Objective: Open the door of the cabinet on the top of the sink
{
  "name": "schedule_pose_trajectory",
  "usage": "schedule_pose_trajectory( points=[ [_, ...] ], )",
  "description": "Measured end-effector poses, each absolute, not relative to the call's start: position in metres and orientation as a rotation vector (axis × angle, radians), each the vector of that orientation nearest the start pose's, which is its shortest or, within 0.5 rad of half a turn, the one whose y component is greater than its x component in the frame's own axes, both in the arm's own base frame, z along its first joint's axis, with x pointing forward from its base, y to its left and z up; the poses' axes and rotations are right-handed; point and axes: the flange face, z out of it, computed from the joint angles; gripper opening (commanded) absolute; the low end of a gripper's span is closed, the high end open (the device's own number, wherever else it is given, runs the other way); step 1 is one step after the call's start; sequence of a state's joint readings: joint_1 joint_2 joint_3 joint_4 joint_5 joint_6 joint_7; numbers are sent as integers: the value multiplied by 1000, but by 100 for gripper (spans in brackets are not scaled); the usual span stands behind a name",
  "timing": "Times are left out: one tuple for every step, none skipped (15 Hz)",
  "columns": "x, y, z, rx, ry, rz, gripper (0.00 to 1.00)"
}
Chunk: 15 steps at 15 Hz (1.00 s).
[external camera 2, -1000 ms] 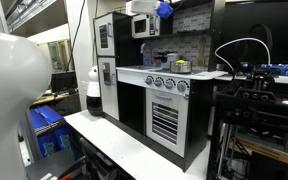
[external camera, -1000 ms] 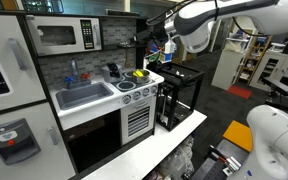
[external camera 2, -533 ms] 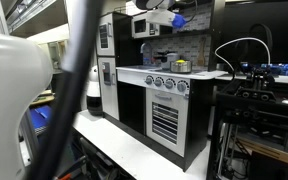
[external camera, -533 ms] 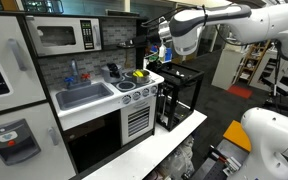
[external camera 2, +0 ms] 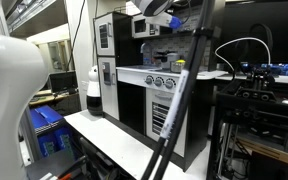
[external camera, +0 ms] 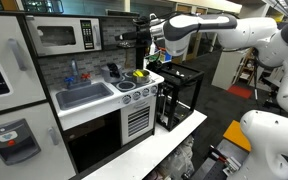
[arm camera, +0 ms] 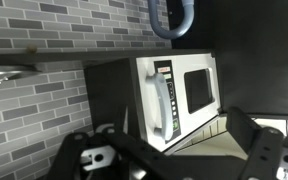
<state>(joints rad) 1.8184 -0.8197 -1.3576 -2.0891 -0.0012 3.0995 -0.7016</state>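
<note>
With jaws spread apart, the gripper [arm camera: 174, 160] sat at the frame's bottom; the door [arm camera: 189, 92] lay straight ahead, mid-frame, untouched.

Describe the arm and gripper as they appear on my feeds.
The arm is glossy white, built of rounded tubular segments with bulbous joints. The gripper at its end is black and compact. In the wrist view its fingers show as black, angular linkage pieces with round pivot holes. No markings are legible.

White countertop [external camera: 84, 111]: sink [external camera: 84, 95], silver pot [external camera: 113, 71], yellow item [external camera: 139, 73], maybe cup.
</note>
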Motion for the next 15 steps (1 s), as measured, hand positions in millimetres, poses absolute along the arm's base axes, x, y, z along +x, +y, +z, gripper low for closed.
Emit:
schedule_pose_trajectory(
  points=[
    [581,77,574,-1974,-705,-1487,100],
    [581,81,575,-1965,-707,-1473,100],
    [581,82,576,-1959,-707,-1461,100],
    [582,83,576,-1957,-707,-1454,100],
    [582,82,576,-1956,-708,-1450,100],
    [582,82,576,-1956,-707,-1449,100],
    [583,82,576,-1955,-706,-1449,100],
    [583,81,576,-1955,-706,-1448,100],
    [583,81,576,-1954,-705,-1448,100],
    [583,81,576,-1954,-705,-1447,100],
    [583,81,576,-1954,-705,-1447,100],
    [583,81,576,-1954,-705,-1447,100],
    [583,81,576,-1954,-705,-1447,100],
    [583,81,576,-1954,-705,-1447,100],
    [583,81,576,-1954,-705,-1447,100]
  ],
)
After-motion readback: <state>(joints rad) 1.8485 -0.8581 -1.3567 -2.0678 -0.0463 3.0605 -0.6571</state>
